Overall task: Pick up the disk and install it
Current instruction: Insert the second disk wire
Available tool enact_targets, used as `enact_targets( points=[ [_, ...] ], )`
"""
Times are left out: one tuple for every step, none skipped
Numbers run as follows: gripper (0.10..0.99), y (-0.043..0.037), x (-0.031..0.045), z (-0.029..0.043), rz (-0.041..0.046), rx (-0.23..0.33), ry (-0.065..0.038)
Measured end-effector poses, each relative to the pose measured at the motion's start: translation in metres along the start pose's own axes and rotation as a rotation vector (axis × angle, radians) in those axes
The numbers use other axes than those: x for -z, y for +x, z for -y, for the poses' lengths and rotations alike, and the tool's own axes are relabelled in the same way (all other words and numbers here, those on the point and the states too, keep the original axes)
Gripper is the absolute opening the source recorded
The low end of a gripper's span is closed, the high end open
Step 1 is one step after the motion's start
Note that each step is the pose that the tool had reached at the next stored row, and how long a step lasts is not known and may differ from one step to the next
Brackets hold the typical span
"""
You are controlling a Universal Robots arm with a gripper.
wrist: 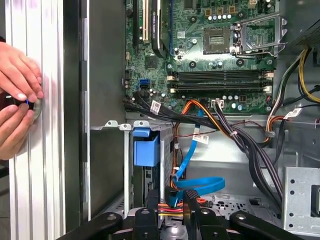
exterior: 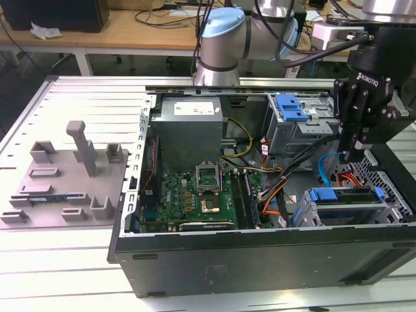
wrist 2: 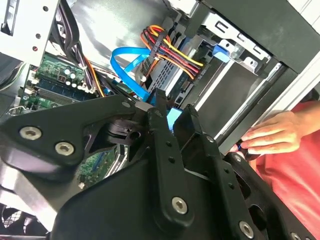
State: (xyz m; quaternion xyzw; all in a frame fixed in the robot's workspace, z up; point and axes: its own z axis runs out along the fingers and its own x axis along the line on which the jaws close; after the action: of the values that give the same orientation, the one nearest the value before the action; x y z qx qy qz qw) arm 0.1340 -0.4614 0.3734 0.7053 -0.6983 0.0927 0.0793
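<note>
Fingers (wrist: 151, 201) entered first: how are they set? (Obs. 1)

A narrow gap is recorded between them in both wrist views. Nothing is clamped; cables are seen through the gap. (Obs. 2)

Gripper (exterior: 355, 156) position, exterior view? (Obs. 1)

It is logged pointing straight down over the open computer case (exterior: 260, 260), at the exterior view's right. The tips are placed between the upper drive cage (exterior: 299, 130) and the lower drive cage (exterior: 390, 208), near the looped blue cable (wrist: 200, 185). No contact with any part is observed. (Obs. 2)

Disk (exterior: 341, 194) location? (Obs. 1)

It is noted standing on edge in the lower drive cage, in the case corner at the exterior view's lower right, with its blue carrier strip uppermost. It is apart from the gripper and below it. How deeply it is seated cannot be told. (Obs. 2)

Is the blue tab (exterior: 290, 107) to be counted with it? (Obs. 1)

No. That tab is fixed atop the upper drive cage, well apart from the disk. (Obs. 2)

Other items to be entered? (Obs. 1)

The motherboard (exterior: 195, 188) is exposed in the case, with its empty processor socket showing. A grey fixture tray (exterior: 65, 175) is seen on the table (exterior: 65, 273), beside the case at the exterior view's left. In the first wrist view a person's hands (wrist: 17, 100) are recorded at the table's ribbed edge just outside the case wall, pinched on a small dark object that cannot be identified. (Obs. 2)
</note>
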Motion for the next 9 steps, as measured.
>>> enact_targets(
  points=[
    [0.333,-0.0001,-0.0002,-0.0002,0.0000,0.000,0.000],
    [0.333,-0.0003,-0.0005,-0.0003,-0.0001,0.000,0.000],
    [0.333,-0.0003,-0.0006,-0.0004,-0.0003,0.000,0.000],
    [0.333,-0.0004,-0.0008,-0.0004,-0.0002,0.000,0.000],
    [0.333,-0.0005,-0.0008,-0.0004,-0.0002,0.000,0.000],
    [0.255,-0.0005,-0.0008,-0.0004,-0.0002,0.000,0.000],
    [0.255,-0.0005,-0.0008,-0.0005,-0.0002,0.000,0.000],
    [0.255,-0.0005,-0.0009,-0.0005,-0.0001,0.000,0.000],
    [0.180,-0.0005,-0.0009,-0.0004,-0.0002,0.000,0.000]
  ],
)
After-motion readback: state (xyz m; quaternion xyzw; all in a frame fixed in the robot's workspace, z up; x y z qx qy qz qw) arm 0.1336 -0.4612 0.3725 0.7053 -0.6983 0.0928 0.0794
